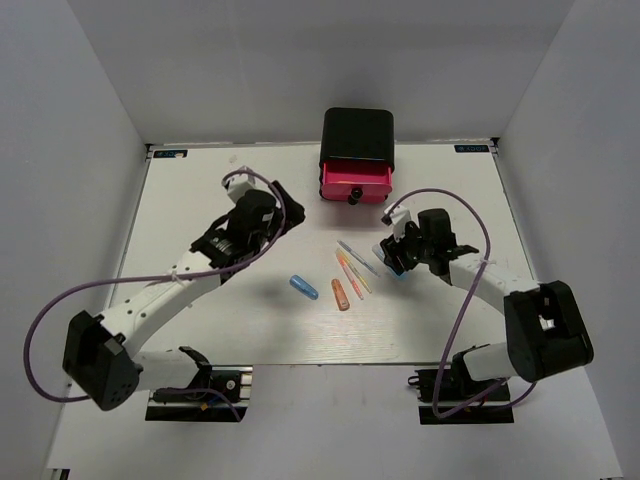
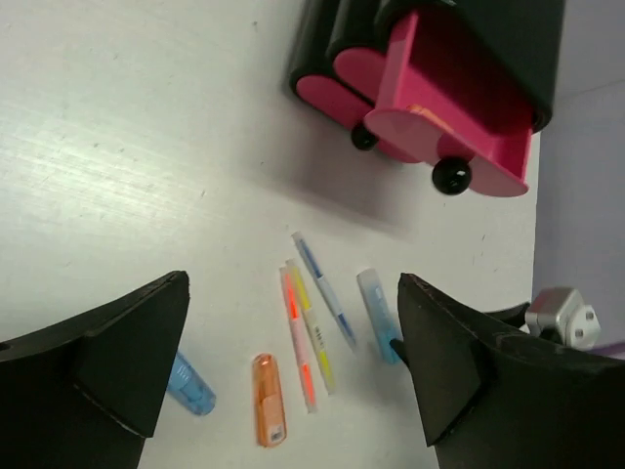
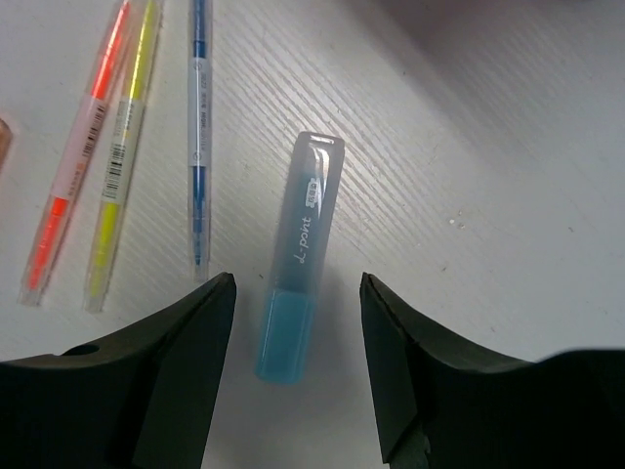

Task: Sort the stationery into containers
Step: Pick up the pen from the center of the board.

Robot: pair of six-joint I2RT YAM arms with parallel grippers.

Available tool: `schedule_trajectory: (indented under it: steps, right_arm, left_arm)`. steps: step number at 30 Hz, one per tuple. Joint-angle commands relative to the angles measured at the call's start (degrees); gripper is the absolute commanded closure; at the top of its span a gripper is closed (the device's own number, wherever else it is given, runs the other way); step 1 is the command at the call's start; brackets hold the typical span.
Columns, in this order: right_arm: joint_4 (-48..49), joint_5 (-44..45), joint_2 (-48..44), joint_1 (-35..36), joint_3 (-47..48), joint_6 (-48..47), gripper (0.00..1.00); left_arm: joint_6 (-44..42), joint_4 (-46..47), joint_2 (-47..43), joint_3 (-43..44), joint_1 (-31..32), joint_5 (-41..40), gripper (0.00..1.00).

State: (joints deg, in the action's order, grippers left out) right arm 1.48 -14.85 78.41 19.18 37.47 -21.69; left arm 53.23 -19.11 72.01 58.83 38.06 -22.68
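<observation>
- The cabinet point(image 1: 357, 135) stands at the far edge of the table point(image 1: 200, 200). It is black and glossy, with rounded corners.
- Its top drawer point(image 1: 355, 182) is pulled out toward the arms. It is pink plastic with a round black knob point(image 2: 451, 176). Only the left wrist view shows the two lower fronts point(image 2: 337, 88) beneath it, both pushed in.
- In front of the cabinet and well apart from it, three thin pens lie side by side. The grey-blue pen point(image 2: 322, 288) is nearest to the cabinet, then the yellow pen point(image 2: 312, 327), then the pink pen point(image 2: 298, 347).
- The orange marker point(image 2: 269, 401) and the blue marker point(image 2: 190, 383), both stubby, lie farther from the cabinet than the pens, apart from each other.
- The right gripper point(image 3: 298, 288) is open, with one finger on each side of the capped marker point(image 3: 298, 244) and a gap on both sides. This marker lies flat on the table, just beside the grey-blue pen.
- The top view hides only the middle of the capped marker under the gripper. The right wrist view shows its translucent grey cap with a clip and white print, and its bright blue body.
- The left gripper point(image 2: 293, 293) is wide open and holds nothing. It hangs in front of the cabinet, to the left.
- The wrist views show fine straight grain on the white table, while in the top view it looks smooth.
</observation>
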Motion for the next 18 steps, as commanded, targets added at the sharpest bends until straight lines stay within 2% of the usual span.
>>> schedule_trajectory:
  steps: [1, 7, 12, 17, 18]
  right_arm:
    - [-0.68, 0.88, 2.00, 0.07, 2.60, -2.47, 0.40]
    - [-1.12, 3.51, 7.45, 0.24, 4.18, -4.58, 0.43]
    - [-1.39, 3.25, 9.30, 0.24, 3.93, -5.90, 0.46]
    - [-1.39, 4.48, 10.01, 0.24, 2.78, -6.69, 0.61]
    - [-1.39, 3.96, 9.57, 0.16, 2.26, -7.22, 0.68]
  left_arm:
    - [1.78, -1.80, -6.08, -4.41, 0.08, -0.01, 0.02]
    - [3.02, -0.67, -10.65, -11.88, 0.08, 1.23, 0.00]
    - [0.65, 3.81, -12.24, -13.39, -0.53, 5.88, 0.00]
    - [1.17, 6.97, -11.72, -15.41, -1.15, 9.31, 0.00]
    - [1.17, 7.68, -11.71, -16.02, -1.15, 9.84, 0.00]
